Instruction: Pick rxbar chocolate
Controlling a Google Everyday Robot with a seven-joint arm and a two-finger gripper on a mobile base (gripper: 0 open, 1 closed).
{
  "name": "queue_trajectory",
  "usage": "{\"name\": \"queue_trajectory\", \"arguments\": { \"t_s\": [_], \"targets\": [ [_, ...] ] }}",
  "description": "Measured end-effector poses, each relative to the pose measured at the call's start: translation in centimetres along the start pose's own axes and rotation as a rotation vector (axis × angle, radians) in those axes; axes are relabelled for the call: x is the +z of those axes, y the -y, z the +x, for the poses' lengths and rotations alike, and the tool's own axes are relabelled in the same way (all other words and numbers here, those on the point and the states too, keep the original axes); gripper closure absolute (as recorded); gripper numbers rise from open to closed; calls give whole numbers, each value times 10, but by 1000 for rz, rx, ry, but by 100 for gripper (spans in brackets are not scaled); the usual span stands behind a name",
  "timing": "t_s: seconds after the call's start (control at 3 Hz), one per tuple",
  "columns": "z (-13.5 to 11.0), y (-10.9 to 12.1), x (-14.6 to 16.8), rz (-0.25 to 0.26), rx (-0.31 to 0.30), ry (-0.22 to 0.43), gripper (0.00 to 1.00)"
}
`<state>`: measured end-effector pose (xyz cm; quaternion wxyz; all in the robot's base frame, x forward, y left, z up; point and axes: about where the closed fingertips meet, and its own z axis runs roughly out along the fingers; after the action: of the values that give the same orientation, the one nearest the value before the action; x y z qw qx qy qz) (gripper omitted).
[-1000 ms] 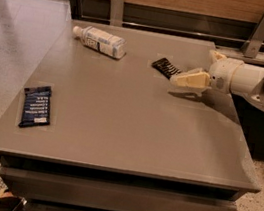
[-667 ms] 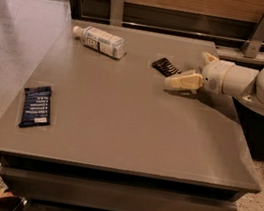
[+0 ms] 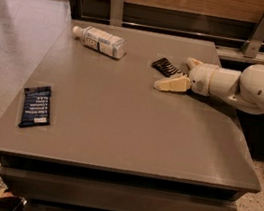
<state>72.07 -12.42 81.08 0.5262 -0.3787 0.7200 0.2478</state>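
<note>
1. In the camera view, the gripper [image 3: 174,73] hung low over the far right part of the grey table [image 3: 118,125]. It sat at the end of a pale arm [image 3: 256,91] that reached in from the right.
2. Its two fingers [image 3: 171,84] were spread wide and held nothing. The nearer one pointed left just above the tabletop, and only the short tip of the farther one showed behind it.
3. The rxbar chocolate [image 3: 166,66] lay flat on the table just left of the gripper, with its right end at the mouth of the open gap. I could not tell whether either finger touched the wrapper.
4. A white plastic bottle [image 3: 100,41] lay on its side well to the left of the gripper and slightly farther back.
5. A dark blue bar [image 3: 36,106] lay flat far to the gripper's left and much nearer the camera, close to the table's left edge and well apart from everything else.
</note>
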Motion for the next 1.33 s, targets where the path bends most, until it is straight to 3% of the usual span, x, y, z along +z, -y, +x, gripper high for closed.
{"name": "queue_trajectory", "arguments": {
  "t_s": [0.33, 1.0, 1.33],
  "targets": [
    [11, -2, 3, -11, 17, -7, 26],
    [-1, -2, 0, -11, 17, -7, 87],
    [-3, -2, -1, -12, 17, -7, 100]
  ]
}}
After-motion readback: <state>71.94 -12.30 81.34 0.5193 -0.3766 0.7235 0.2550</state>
